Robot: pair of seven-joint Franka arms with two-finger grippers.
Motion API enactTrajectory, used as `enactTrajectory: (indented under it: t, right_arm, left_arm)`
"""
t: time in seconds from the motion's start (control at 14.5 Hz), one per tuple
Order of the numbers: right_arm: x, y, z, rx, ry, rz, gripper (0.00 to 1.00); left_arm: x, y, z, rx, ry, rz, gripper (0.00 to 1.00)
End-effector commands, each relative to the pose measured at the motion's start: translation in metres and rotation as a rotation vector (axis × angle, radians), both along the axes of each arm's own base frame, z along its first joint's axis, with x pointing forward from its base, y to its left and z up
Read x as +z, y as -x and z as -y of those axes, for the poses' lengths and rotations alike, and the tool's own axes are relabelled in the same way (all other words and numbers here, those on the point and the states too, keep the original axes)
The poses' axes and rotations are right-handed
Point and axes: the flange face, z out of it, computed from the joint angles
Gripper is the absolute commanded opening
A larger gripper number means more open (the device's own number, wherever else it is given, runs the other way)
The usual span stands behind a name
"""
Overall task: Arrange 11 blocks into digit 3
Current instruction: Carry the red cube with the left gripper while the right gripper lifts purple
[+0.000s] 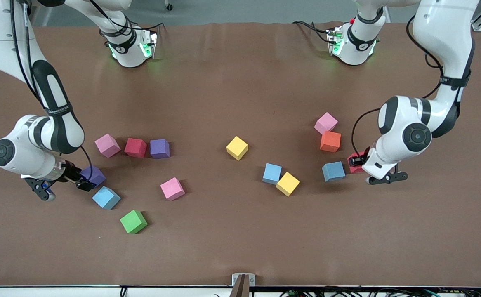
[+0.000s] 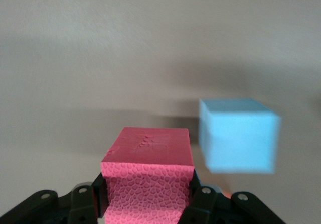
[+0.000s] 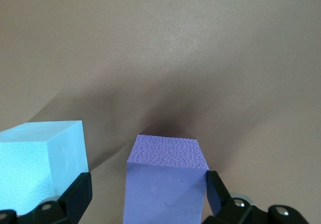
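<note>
- The blocks are small matte cubes with a pebbled, foam-like skin; they lie scattered on the brown surface, and no figure is formed yet.
- A pink cube, a red cube and a purple cube lie in a row toward the right arm's end.
- The left pincer pinches a second red cube above the surface; its black fingers press the cube's two sides.
- A light blue cube stands just beside this red cube.
- The right pincer is spread around a second purple cube, which stands on the surface; one finger stands apart from it.
- Another light blue cube lies just beside it, nearer to the front camera.
- A green cube lies nearest to the front camera.
- No readable writing shows on the cubes.
</note>
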Motion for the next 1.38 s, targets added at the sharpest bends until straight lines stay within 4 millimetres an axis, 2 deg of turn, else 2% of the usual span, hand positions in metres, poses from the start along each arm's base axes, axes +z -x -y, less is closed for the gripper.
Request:
enactTrajectory:
  t: [0.0, 0.14, 0.35, 0.55, 0.69, 0.76, 0.97, 1.04, 1.17, 1.24, 1.31]
  right_arm:
    - [-0.008, 0.011, -0.007, 0.0, 0.005, 0.01, 1.0]
    - [-0.01, 0.013, -0.006, -0.002, 0.004, 0.005, 1.0]
    - [-0.009, 0.013, -0.005, 0.003, 0.007, 0.003, 1.0]
    - [-0.01, 0.014, -0.003, 0.018, 0.019, 0.0, 0.99]
    - [-0.012, 0.015, -0.003, 0.018, 0.018, -0.009, 0.92]
    - [-0.012, 0.015, -0.004, 0.019, 0.017, -0.012, 0.85]
    - [-0.012, 0.016, -0.004, 0.02, 0.015, -0.024, 0.54]
    - [-0.012, 0.017, -0.003, 0.019, 0.014, -0.027, 0.38]
    - [-0.011, 0.015, -0.005, 0.017, 0.014, -0.024, 0.1]
    - [-0.009, 0.014, -0.006, 0.015, 0.014, -0.021, 0.03]
    - [-0.004, 0.013, -0.007, 0.014, 0.013, -0.018, 0.01]
  left_arm:
    - [0.044, 0.025, 0.062, 0.001, -0.02, -0.023, 0.38]
    - [0.052, 0.046, 0.121, 0.021, -0.012, -0.018, 0.38]
    - [0.05, 0.09, 0.204, 0.022, -0.015, -0.026, 0.38]
    - [0.04, 0.124, 0.27, 0.032, -0.021, -0.038, 0.39]
    - [0.025, 0.144, 0.315, 0.013, -0.013, -0.054, 0.39]
    - [0.017, 0.153, 0.336, 0.014, -0.011, -0.064, 0.39]
    - [-0.001, 0.189, 0.388, -0.011, -0.024, -0.041, 0.39]
    - [-0.004, 0.194, 0.397, 0.002, -0.014, -0.022, 0.39]
    - [-0.019, 0.206, 0.412, -0.002, 0.015, -0.012, 0.39]
    - [-0.031, 0.215, 0.421, -0.022, 0.02, -0.01, 0.39]
    - [-0.038, 0.218, 0.424, -0.043, 0.02, 0.004, 0.39]
